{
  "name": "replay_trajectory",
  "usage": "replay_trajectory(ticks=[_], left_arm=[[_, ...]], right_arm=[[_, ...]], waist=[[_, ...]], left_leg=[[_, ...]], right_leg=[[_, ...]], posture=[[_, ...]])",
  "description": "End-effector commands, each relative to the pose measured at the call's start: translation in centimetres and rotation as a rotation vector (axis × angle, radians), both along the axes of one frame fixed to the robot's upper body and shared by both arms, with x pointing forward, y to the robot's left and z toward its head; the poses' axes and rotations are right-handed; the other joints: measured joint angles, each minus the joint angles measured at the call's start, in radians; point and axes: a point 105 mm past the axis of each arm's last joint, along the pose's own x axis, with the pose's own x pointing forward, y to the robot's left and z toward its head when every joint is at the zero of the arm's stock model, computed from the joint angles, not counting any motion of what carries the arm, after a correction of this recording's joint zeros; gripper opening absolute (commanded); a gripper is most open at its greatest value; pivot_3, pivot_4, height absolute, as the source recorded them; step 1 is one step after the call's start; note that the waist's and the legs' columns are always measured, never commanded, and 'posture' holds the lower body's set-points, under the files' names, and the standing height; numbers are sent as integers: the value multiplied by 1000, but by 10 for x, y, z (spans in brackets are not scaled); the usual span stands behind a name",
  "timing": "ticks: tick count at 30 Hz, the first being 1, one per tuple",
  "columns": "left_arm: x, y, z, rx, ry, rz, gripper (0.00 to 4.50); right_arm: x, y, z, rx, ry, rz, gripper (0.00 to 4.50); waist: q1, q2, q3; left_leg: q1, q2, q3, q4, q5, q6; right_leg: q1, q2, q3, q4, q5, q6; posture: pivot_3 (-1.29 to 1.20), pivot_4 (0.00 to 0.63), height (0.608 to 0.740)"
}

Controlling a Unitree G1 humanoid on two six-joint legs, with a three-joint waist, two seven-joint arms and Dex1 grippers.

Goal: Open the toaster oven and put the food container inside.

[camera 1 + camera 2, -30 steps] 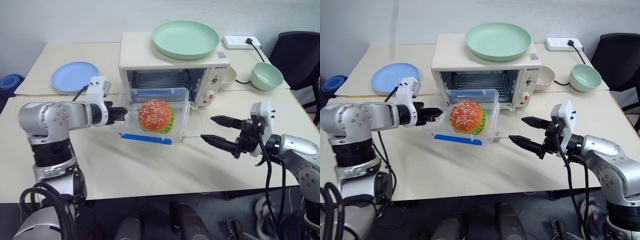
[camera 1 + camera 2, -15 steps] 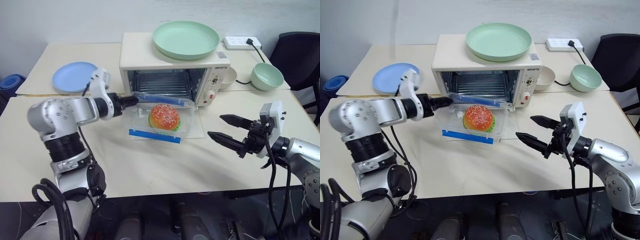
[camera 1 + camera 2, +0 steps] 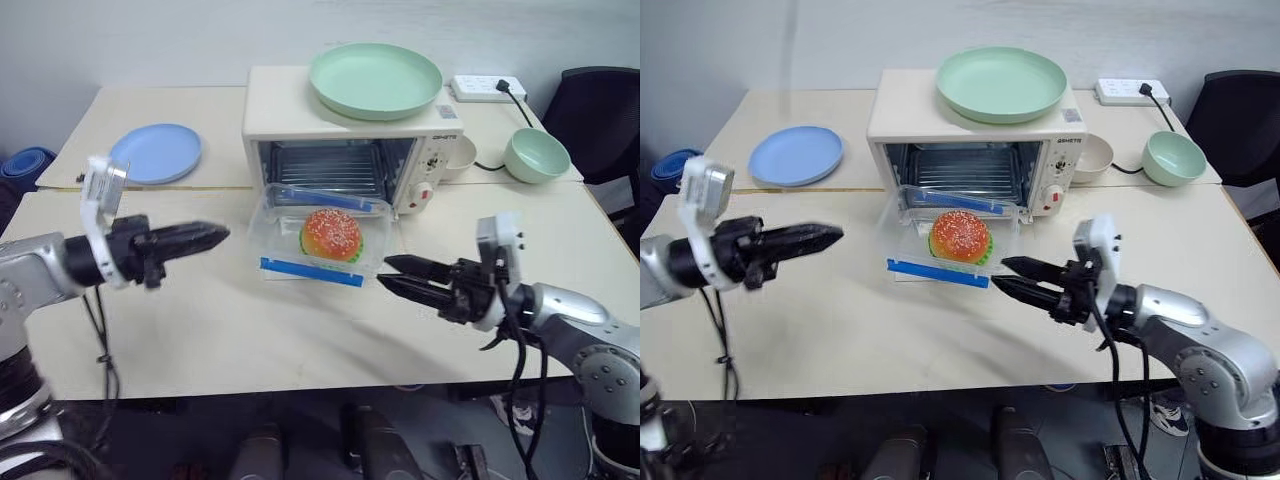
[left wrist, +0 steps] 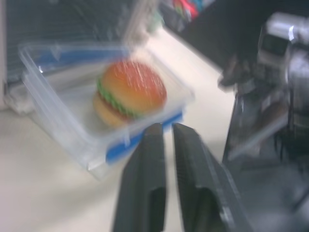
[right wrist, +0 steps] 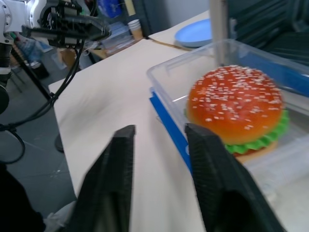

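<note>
Released by the left pincer (image 3: 215, 236), now closed, the food container (image 3: 322, 235) with hamburger (image 3: 331, 233) is set before the toaster oven (image 3: 350, 140); the right pincer (image 3: 388, 274) is seen narrowed, slightly apart.

L tool (image 3: 215, 236) closed, R tool (image 3: 385, 275) ajar.

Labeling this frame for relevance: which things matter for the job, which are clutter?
Job:
toaster oven, door open
food container on the door
left hand, shut
right hand

Clutter:
green plate
blue plate
green bowl
power strip
</note>
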Motion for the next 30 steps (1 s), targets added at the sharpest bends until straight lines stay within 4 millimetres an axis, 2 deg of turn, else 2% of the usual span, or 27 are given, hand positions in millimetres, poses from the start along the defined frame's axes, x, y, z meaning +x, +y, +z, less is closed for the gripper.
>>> replay_trajectory(ticks=[1,6,10,15,19,22,30], left_arm=[[3,2,-18,180,-72,-73,0],[29,-9,-43,297,-134,-83,0],[45,-31,-37,199,-164,-114,0],[58,-45,-34,154,-191,-116,0],[97,-44,-21,61,-235,74,0],[112,-45,-14,8,-248,142,0],[127,-58,-12,-58,-274,193,0]], right_arm=[[-3,17,-11,-42,5,34,83],[23,19,-33,-95,39,-69,37],[51,15,-39,-145,8,-191,37],[72,11,-30,-142,-50,-262,37],[101,8,-20,-113,-83,-394,37],[113,8,-17,-103,-97,-443,37],[146,5,-7,-72,-145,-558,37]], waist=[[3,0,0],[8,0,0],[13,0,0],[5,0,0],[-4,0,0],[-6,0,0],[-5,0,0]], left_leg=[[0,0,0,0,0,1],[-2,0,1,0,0,3],[-3,-1,1,0,0,4],[-3,0,1,0,-1,5],[-3,-1,2,1,0,5],[-2,-1,2,2,0,5],[-4,-2,3,1,0,5]], right_leg=[[0,0,0,-1,-1,-2],[0,-1,0,-3,1,1],[0,0,-1,-2,5,8],[-1,1,-2,-1,5,9],[-1,1,-3,0,6,11],[-1,2,-3,1,7,11],[-3,0,-3,4,7,12]], posture=[[0,150,740],[0,150,740],[0,150,740],[0,150,740],[0,150,740],[0,150,740],[0,150,740]])
